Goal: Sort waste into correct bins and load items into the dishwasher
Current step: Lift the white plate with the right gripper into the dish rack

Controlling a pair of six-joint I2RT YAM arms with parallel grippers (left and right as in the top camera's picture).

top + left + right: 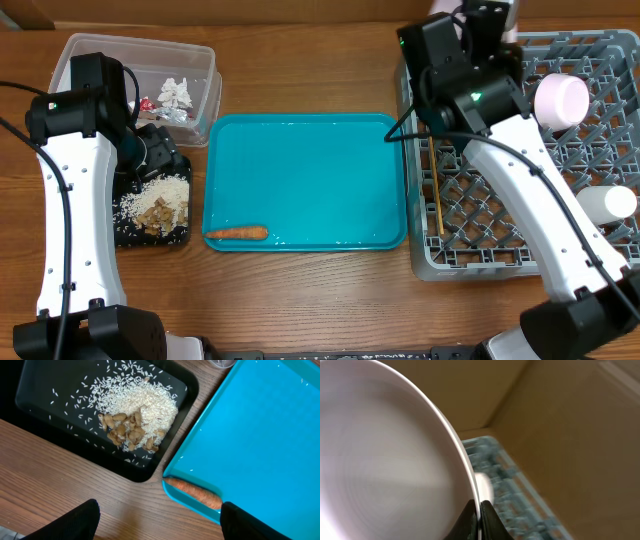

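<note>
Brown wood-grain table fills the background, and a teal tray (320, 170) lies flat at its middle. At the tray's near left corner lies the small orange carrot (236, 233), inside the rim and along the near edge. The left pincer (159, 521) hangs above that same corner with its fingers (70, 525) spread wide and holding nothing. In the left wrist view one finger is over bare wood and the other over the tray, with the carrot just beyond them, untouched.

Just left of the tray, close to its left rim, sits the flat black tray (40, 395). It carries a heap of white rice (145, 405) with brownish food scraps (127, 432) on top, and loose grains are scattered around the heap. Farther back, off the teal tray's far left corner, stands the clear tub (100, 50), which holds crumpled silver foil (178, 93) and a red-white wrapper (150, 104) partly hidden by the left arm.

Right of the teal tray, just beside its right rim, stands the grey dish rack (500, 230). One wooden chopstick lies in the rack's row nearest the tray. A pale round dish (560, 97) lies on its side deeper in the rack, and another white piece (610, 203) shows past the right arm.

Over the rack's far corner nearest the tray, the right pincer (477, 522) is clamped tight on the rim of the pale pink bowl, held edge-on above the blurred rack.
</note>
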